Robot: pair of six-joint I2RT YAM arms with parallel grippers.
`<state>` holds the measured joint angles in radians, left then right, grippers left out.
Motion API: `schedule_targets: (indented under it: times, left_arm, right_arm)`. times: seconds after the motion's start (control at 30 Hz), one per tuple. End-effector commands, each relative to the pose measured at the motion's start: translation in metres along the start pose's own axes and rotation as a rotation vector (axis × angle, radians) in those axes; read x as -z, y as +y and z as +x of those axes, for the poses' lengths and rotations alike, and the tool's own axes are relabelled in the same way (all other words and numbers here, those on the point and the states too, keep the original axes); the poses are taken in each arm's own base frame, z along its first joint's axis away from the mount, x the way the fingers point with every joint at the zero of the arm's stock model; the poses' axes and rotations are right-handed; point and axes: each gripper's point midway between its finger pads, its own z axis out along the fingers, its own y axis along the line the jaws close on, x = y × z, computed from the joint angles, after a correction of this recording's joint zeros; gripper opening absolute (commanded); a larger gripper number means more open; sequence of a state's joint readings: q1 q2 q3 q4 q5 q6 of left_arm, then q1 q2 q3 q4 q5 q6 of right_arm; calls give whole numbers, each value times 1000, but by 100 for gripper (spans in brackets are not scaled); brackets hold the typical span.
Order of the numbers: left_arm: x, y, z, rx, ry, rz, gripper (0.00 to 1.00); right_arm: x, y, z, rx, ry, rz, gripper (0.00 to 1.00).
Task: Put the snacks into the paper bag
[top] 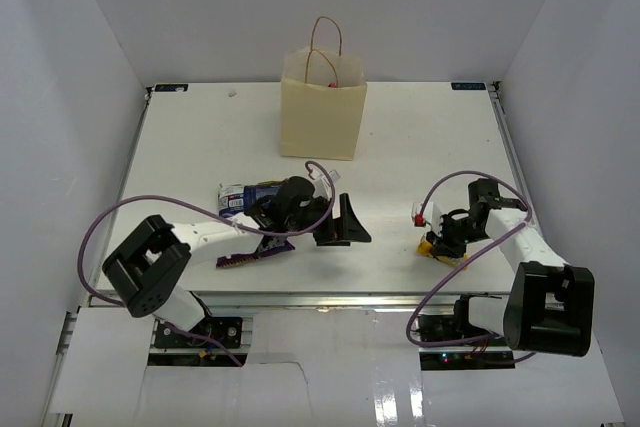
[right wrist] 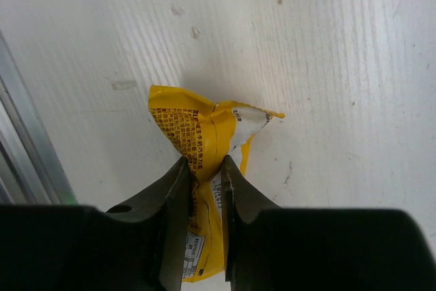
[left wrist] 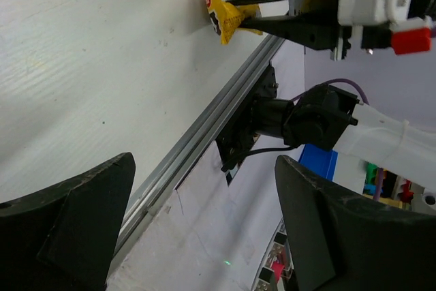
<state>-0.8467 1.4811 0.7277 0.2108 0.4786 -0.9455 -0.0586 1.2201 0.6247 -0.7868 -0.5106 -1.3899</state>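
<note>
Right end effector [right wrist: 204,163] pinches yellow bar [right wrist: 197,124] (crinkled).

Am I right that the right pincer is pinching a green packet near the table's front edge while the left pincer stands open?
Not quite: the packet in the right pincer is yellow, not green, as the right wrist view shows. It does lie near the table's front edge, and the left pincer stands open.

White table [top: 420,147] between white walls [top: 70,97], aluminium rail [left wrist: 204,127] along its near edge.
</note>
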Motion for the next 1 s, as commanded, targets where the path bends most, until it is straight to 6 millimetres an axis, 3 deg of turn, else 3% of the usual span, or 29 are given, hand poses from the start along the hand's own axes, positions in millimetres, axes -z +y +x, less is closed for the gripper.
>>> schedule_targets:
  times: [0.0,0.3,0.5,0.87,0.97]
  left_arm:
    - [-11,-33,-17,-9,0,101,93]
    - [-53,-35,-18,91,132,137,86]
    - [-60,-31,-16,119,150,128,78]
    - [-66,-28,-13,140,174,127,46]
    - [-67,-26,-12,145,181,125,44]
  right_arm:
    - [13,8,-47,-4,-190,-36,20]
    - [13,10,-108,79,-313,-54,19]
    - [4,7,-140,130,-341,-36,18]
    - [0,7,-161,184,-357,-17,18]
    - [0,10,-161,189,-361,-24,18]
